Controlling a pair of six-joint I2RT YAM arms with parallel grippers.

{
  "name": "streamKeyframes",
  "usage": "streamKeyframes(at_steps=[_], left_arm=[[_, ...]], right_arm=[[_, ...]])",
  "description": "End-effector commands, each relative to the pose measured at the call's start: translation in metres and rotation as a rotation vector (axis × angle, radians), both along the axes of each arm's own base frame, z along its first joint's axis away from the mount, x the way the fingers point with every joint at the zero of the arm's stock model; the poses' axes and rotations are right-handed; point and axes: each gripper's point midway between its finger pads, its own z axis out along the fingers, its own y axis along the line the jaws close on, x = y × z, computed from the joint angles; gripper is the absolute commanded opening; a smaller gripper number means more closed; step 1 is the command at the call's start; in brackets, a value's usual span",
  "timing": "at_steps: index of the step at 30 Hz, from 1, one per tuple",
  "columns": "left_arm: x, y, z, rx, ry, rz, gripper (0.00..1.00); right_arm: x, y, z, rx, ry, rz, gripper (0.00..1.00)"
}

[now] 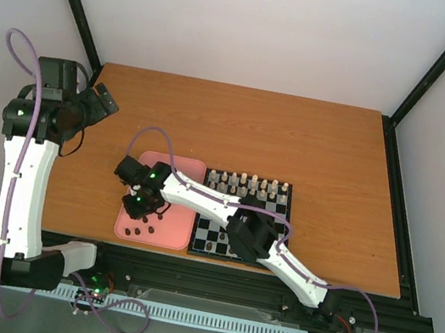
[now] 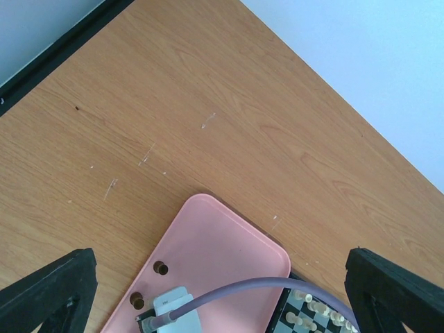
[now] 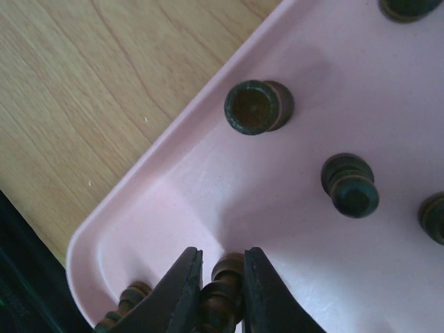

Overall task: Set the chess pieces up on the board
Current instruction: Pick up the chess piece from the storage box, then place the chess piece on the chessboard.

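Observation:
My right gripper [image 1: 137, 201] is down in the near left corner of the pink tray [image 1: 181, 213] and is shut on a dark chess piece [image 3: 225, 291]; its jaws press the piece's sides [image 3: 222, 260]. Several other dark pieces lie loose in the tray [image 3: 253, 107] [image 3: 350, 186], one beside the held piece [image 3: 125, 305]. The board [image 1: 214, 236] sits right of the tray, with cream pieces [image 1: 241, 183] on its far rows. My left gripper [image 1: 100, 102] is open and empty, raised at the far left, well away from the tray.
The left wrist view shows the tray's far end [image 2: 222, 236] with two dark pieces [image 2: 161, 268], the right arm's purple cable [image 2: 277, 286] and a corner of the board [image 2: 305, 316]. The right arm [image 1: 254, 232] stretches over the board's near half.

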Motion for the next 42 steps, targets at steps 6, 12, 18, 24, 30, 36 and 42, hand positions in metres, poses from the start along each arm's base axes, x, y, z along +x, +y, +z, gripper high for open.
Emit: streamKeyframes(at_steps=[6,12,18,24,30,36,42], left_arm=[[0.0,-0.001,-0.002,-0.007,0.001,-0.009,1.0],[-0.001,-0.001,0.0,-0.008,-0.002,-0.013,1.0],[0.001,-0.003,-0.006,-0.013,0.015,-0.022,1.0],[0.005,-0.007,-0.016,-0.032,0.032,-0.04,1.0],[0.008,-0.007,-0.026,-0.03,0.056,-0.044,1.0],[0.01,-0.007,-0.029,-0.035,0.067,-0.049,1.0],[0.01,-0.007,-0.033,-0.033,0.071,-0.046,1.0]], right_arm=[[0.005,0.015,0.037,0.09,-0.056,0.016,0.09],[0.005,0.003,0.102,0.157,-0.104,0.001,0.09],[0.005,-0.062,0.135,0.087,-0.178,-0.073,0.1],[0.003,-0.161,0.112,0.005,-0.151,-0.251,0.1],[-0.009,-0.216,0.073,-0.055,-0.097,-0.308,0.1],[-0.018,-0.242,0.06,-0.07,-0.1,-0.34,0.1],[-0.03,-0.25,0.053,-0.075,-0.078,-0.298,0.11]])
